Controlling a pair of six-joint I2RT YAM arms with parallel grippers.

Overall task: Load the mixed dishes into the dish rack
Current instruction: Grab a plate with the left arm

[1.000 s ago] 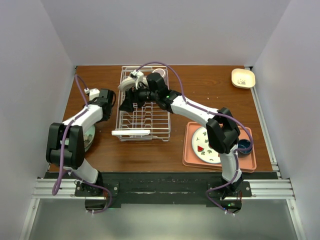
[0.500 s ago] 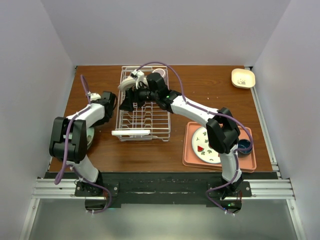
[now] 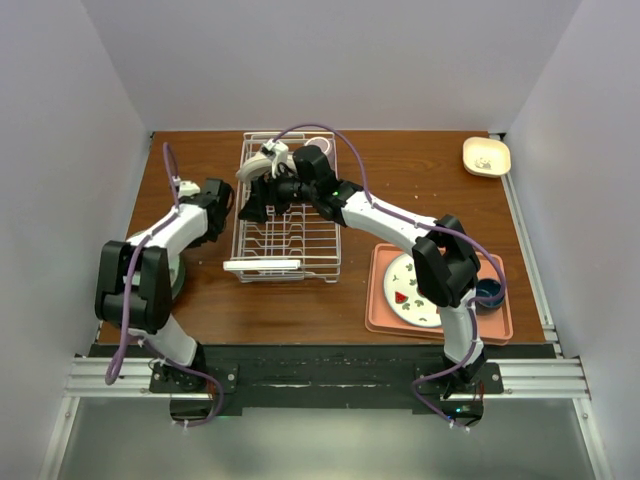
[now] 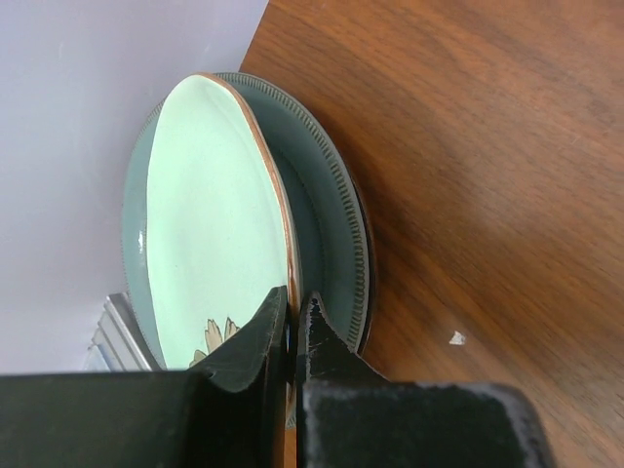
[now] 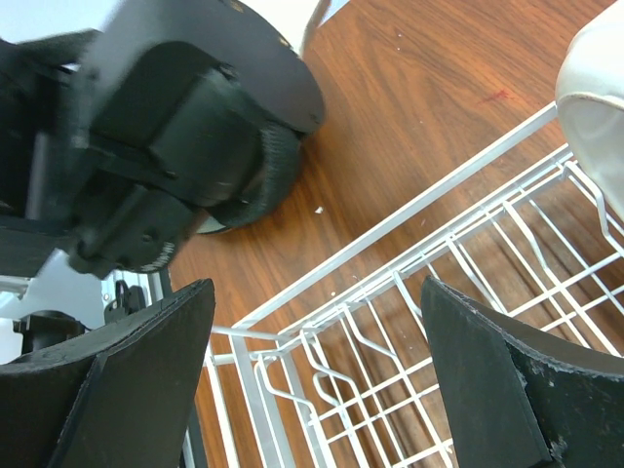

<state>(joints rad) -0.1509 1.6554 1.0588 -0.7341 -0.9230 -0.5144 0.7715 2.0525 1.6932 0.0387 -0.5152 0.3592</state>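
In the left wrist view my left gripper (image 4: 292, 304) is shut on the rim of a pale green plate (image 4: 210, 219) with a brown edge. That plate tilts up off a darker teal plate (image 4: 331, 210) on the wooden table. From the top view both plates (image 3: 180, 275) lie at the table's left side, mostly hidden by my left arm. The white wire dish rack (image 3: 290, 250) stands in the middle. My right gripper (image 3: 255, 205) hangs open above the rack's left side, with only rack wires (image 5: 390, 322) between its wide jaws. A white bowl (image 5: 595, 97) rests in the rack's far end.
A salmon-pink tray (image 3: 385, 300) at the front right carries a patterned plate (image 3: 408, 290) and a dark blue cup (image 3: 490, 293). A cream square dish (image 3: 486, 155) sits at the back right corner. White walls close in the left, back and right sides. My left wrist (image 5: 175, 127) is near the rack's left rail.
My left gripper has closed from open onto the pale green plate's rim, and the left arm has shifted slightly. The right arm has not moved.
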